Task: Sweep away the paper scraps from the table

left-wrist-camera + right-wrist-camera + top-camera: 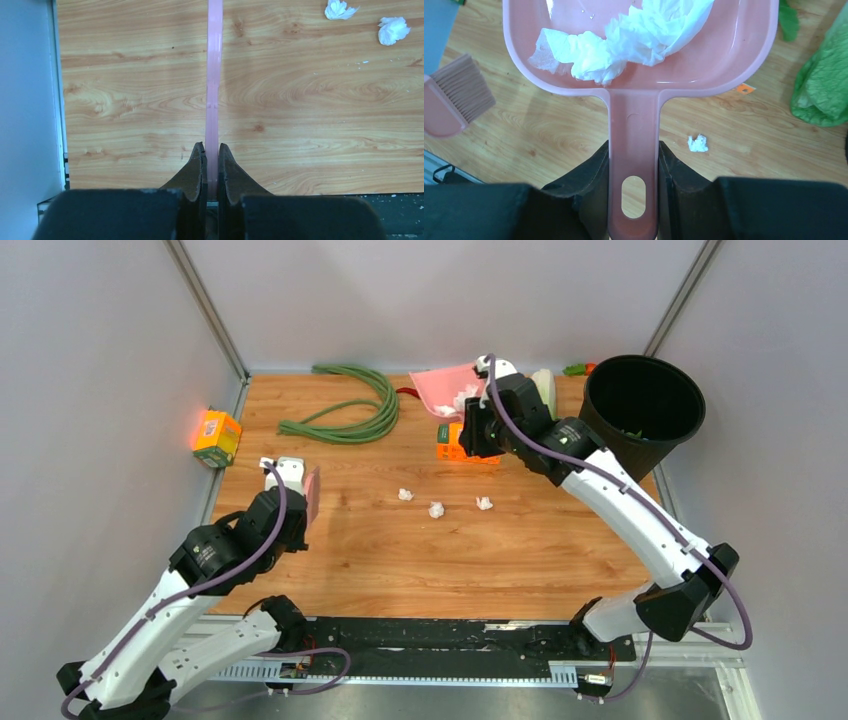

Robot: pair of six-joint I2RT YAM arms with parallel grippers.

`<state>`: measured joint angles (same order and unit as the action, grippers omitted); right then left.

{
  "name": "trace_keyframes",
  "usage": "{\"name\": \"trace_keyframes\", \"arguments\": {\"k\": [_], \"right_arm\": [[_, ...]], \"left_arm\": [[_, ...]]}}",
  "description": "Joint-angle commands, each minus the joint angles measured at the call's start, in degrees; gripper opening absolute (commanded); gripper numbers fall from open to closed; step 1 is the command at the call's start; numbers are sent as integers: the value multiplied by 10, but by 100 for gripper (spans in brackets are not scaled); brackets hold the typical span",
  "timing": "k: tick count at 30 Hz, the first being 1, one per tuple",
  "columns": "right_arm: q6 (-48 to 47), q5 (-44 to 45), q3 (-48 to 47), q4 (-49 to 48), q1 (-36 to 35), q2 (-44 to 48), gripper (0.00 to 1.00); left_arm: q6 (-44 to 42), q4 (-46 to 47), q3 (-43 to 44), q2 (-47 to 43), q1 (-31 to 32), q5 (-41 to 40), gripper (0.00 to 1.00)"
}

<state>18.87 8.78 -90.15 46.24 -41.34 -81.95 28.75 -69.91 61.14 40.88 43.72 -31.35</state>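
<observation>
Top view: three paper scraps [436, 509] loose at centre frame on the table [380, 560], apart from both arms. Lower left, left gripper [303, 496] clenched on a pink brush [313, 495]; upper middle, right gripper [478, 405] grasping a pink dustpan [447, 388]. Left wrist: jaws tight on the brush's thin edge, two scraps upper right. Right wrist: jaws clamping the dustpan handle, crumpled paper [624, 40] in the pan, one scrap just right of the handle.
</observation>
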Motion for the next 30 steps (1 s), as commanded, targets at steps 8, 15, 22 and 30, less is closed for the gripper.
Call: {"name": "trace_keyframes", "arguments": {"k": [8,15,22,30], "right_arm": [[-15,-105,-66,5,171,38,0],[26,-190,-82,5,295,35,0],[84,-244,-86,-4,364,29,0],[185,-342,-60,-30,489,34,0]], "left_arm": [[-13,25,-3,-19,-5,6,0],[-15,28,-4,-24,-5,9,0],[-18,32,-8,-34,-5,12,0],[-19,34,-10,-48,-5,14,0]]}}
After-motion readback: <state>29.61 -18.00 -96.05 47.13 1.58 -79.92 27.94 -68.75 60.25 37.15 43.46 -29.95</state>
